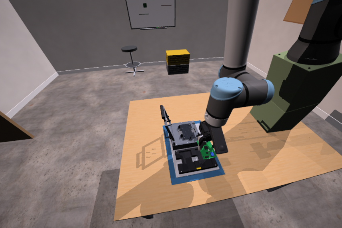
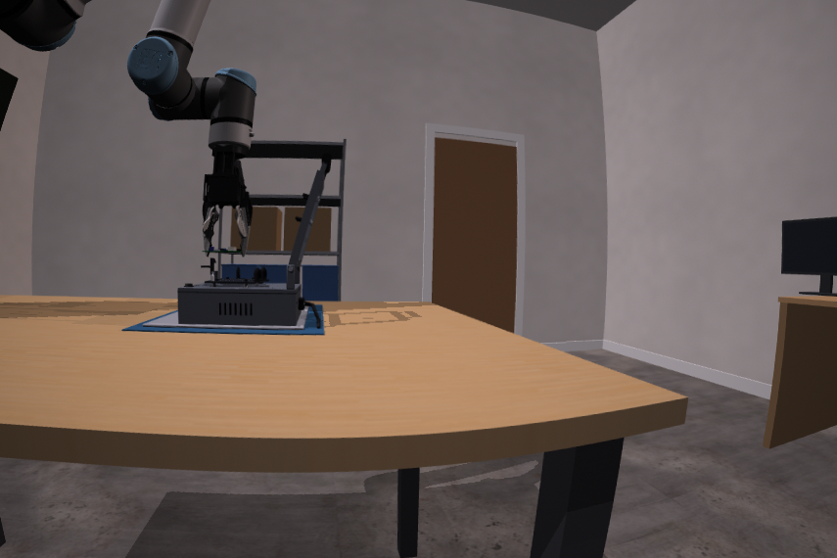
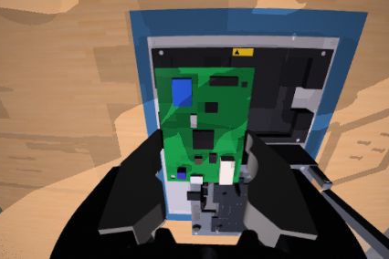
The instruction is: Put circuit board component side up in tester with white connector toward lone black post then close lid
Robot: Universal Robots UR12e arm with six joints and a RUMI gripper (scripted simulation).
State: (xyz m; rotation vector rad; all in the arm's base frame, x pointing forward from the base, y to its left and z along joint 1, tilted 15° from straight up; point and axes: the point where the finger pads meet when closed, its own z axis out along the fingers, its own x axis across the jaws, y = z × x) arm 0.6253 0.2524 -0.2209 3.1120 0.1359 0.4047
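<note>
Circuit board point(image 1: 207, 151) point(image 2: 224, 251) point(image 3: 226, 123) is hanging in the air, approx. level, comp. side up. Gripper point(image 1: 207, 143) point(image 2: 225, 250) point(image 3: 203, 130) is grasping it by its two long edges, one finger per side, w/ the bulk of the board sticking out past the fingers.

Posn: board is hovering over one side of the black tray point(image 1: 186, 169) point(image 3: 279, 73), its white connector point(image 3: 226, 170) end reaching twd the tester point(image 1: 176, 140) point(image 2: 238, 305) point(image 3: 206, 224). Big blue block point(image 1: 212, 154) point(image 3: 182, 92) is sitting nr the opp. end. Exterior view is showing a gap betw. board & tester top. Pins/holes too small to make out; can't tell which post is the lone black one.

Tester's lid point(image 1: 165, 121) point(image 2: 310, 216) is standing open, raised steeply & leaning outward, away fr. gripper. Tester & tray are sitting adj. on a pale base plate, blue mat point(image 1: 174, 177) point(image 2: 313, 330) point(image 3: 247, 23) under that, all on the wood table point(image 1: 149, 193) point(image 2: 327, 381) point(image 3: 56, 68). Yellow label point(image 1: 198, 168) point(image 3: 249, 52) is showing on tray edge.

Bkgd: stool point(image 1: 129, 48) is standing nr the wall, yellow crate point(image 1: 177, 57) is resting on a dark one.
</note>
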